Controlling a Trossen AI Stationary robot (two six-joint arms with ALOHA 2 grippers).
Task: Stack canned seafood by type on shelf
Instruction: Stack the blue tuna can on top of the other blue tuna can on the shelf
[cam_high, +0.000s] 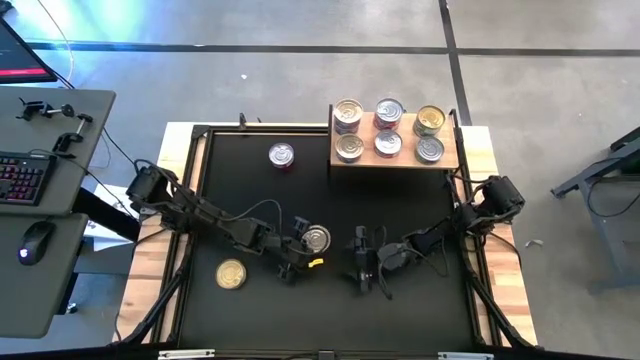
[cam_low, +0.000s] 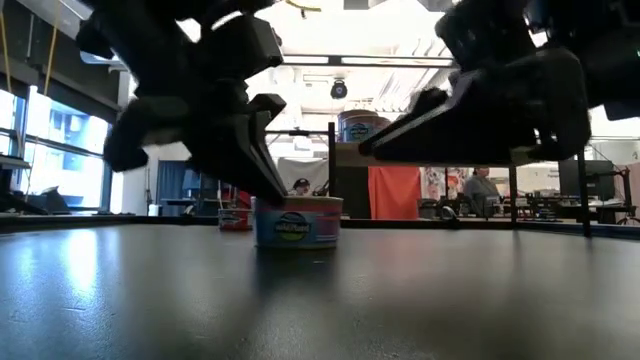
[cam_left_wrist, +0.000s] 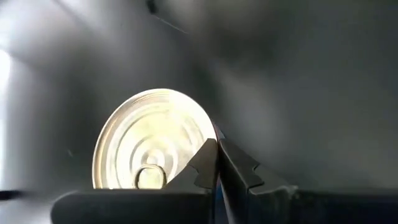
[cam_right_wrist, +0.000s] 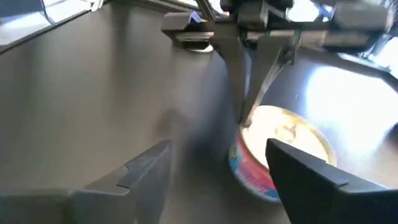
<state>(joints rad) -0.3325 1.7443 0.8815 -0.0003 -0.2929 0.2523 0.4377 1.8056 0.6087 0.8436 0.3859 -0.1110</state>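
A silver-topped tin (cam_high: 316, 238) with a blue and pink label (cam_low: 297, 221) stands flat on the black table. My left gripper (cam_high: 304, 246) is shut, with its tips at this tin's rim (cam_left_wrist: 217, 155). My right gripper (cam_high: 359, 261) is open just right of the tin, fingers pointing at it. In its wrist view the tin (cam_right_wrist: 283, 146) lies ahead of the spread fingers (cam_right_wrist: 217, 177). The light-wood shelf (cam_high: 400, 162) at the far right holds several tins in two rows. A silver-topped tin (cam_high: 282, 156) and a gold-topped tin (cam_high: 231, 274) stand loose on the table. My left gripper touches the silver-topped tin at the edge of its lid (cam_right_wrist: 247, 126) with its shut fingers (cam_left_wrist: 208, 163). They come slanting down from above and from the table's left. The tin stays flat on the table. I cannot tell whether the tips pinch the rim or only press on it.
The table (cam_high: 420, 300) is black with wooden side boards and a black frame. A desk with a keyboard and a mouse (cam_high: 36, 240) stands left of it. In the low view, people sit in the room far behind the table.
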